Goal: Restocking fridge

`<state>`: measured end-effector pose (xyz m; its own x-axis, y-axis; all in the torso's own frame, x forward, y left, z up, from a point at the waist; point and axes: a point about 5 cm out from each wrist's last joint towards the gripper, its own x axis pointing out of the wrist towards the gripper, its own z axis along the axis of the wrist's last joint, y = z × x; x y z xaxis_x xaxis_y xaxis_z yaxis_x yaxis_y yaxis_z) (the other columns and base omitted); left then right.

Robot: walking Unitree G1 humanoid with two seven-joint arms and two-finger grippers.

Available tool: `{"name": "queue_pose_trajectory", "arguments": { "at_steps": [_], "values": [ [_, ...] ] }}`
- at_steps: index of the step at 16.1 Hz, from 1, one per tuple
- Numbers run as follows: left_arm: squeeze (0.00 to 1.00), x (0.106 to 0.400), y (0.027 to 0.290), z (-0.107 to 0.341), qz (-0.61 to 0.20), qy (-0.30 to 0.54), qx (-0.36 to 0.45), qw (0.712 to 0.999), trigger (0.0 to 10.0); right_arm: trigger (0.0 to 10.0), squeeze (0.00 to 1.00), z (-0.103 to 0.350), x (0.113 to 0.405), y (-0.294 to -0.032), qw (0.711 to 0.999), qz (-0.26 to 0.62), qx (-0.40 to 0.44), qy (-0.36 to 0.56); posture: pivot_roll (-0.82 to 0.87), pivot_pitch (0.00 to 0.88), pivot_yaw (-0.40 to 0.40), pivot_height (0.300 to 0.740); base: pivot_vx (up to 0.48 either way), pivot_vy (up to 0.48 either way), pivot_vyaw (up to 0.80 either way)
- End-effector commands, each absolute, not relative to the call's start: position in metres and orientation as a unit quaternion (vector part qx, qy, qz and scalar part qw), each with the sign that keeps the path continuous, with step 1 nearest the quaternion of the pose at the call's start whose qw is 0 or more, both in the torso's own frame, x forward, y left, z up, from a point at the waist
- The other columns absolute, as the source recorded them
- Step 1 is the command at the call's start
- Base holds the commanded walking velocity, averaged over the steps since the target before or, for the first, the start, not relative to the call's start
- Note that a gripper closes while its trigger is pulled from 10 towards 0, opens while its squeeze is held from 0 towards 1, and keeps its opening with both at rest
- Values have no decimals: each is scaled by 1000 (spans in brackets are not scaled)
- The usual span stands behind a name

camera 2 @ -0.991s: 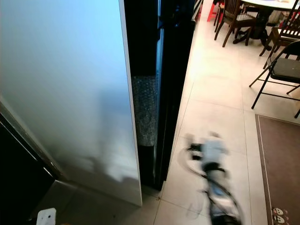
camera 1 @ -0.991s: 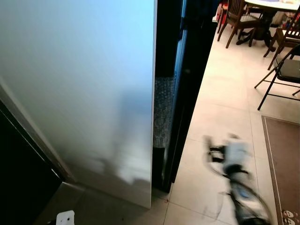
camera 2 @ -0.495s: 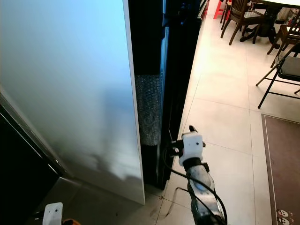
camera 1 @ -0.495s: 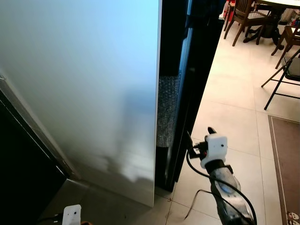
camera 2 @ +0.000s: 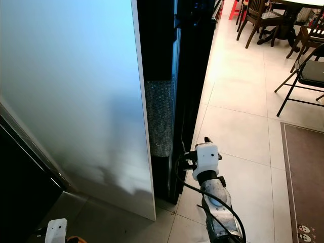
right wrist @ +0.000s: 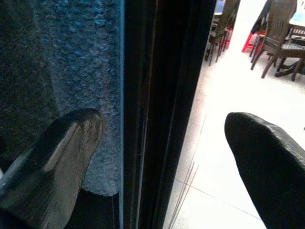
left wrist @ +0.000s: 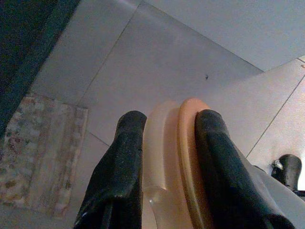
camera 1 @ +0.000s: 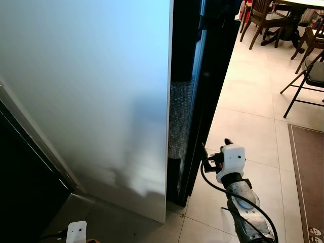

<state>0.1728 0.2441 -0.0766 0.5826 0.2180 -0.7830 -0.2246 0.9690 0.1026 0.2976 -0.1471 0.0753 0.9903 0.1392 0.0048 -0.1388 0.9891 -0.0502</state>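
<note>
The fridge door (camera 1: 86, 101), a broad pale panel, stands beside a dark gap whose lower part shows bubble wrap (camera 2: 160, 119). The tiled floor (camera 1: 243, 121) runs back to a dining table (camera 1: 298, 5), wooden chairs (camera 1: 258, 17) and a folding chair (camera 2: 304, 76); a brown mat (camera 1: 306, 167) lies alongside. The right hand (right wrist: 162, 143) reaches to the black door edge (right wrist: 167, 95), fingers spread apart on either side of it. The left hand (left wrist: 164, 143), well above the floor, grips a pale orange object, possibly a lidded container (left wrist: 169, 157).
</note>
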Motion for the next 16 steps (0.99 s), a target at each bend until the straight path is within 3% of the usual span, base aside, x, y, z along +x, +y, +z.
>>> {"name": "queue_pose_trajectory", "arguments": {
  "at_steps": [1, 5, 16],
  "values": [
    [0, 160, 231, -86, 110, 467, -19, 877, 10000, 10000, 0, 82, 300, -148, 998, 65, -24, -12, -109, 0, -19, 740, 0, 0, 0],
    [0, 154, 228, -90, 112, 471, -26, 875, 10000, 10000, 0, 85, 300, -147, 997, 66, -26, -10, -107, 0, -18, 740, 0, 0, 0],
    [0, 160, 231, -86, 118, 457, -35, 881, 10000, 10000, 0, 89, 301, -149, 998, 54, -27, -9, -109, 0, -23, 740, 260, 0, 0]
  ]
}}
